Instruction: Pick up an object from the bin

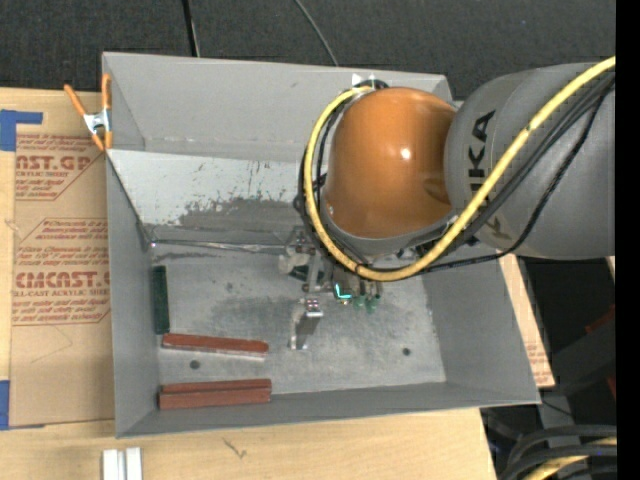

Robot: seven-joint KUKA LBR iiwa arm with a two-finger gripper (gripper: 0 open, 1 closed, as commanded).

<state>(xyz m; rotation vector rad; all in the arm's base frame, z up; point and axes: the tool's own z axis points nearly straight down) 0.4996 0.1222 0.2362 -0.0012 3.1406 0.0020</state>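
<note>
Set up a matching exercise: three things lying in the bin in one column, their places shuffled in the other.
Things:
1. green bar
2. thin red-brown stick
3. thick red-brown block

Places:
a. on the open floor, slightly slanted
b. along the foot of the bin's near wall
c. by the view's left wall, pointing front to back

Pairs: 1-c, 2-a, 3-b.

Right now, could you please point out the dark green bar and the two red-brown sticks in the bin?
dark green bar (158,300): camera view, middle of its length.
upper red-brown stick (215,345): camera view, middle of its top face.
lower red-brown stick (214,394): camera view, middle of its top face.
</note>
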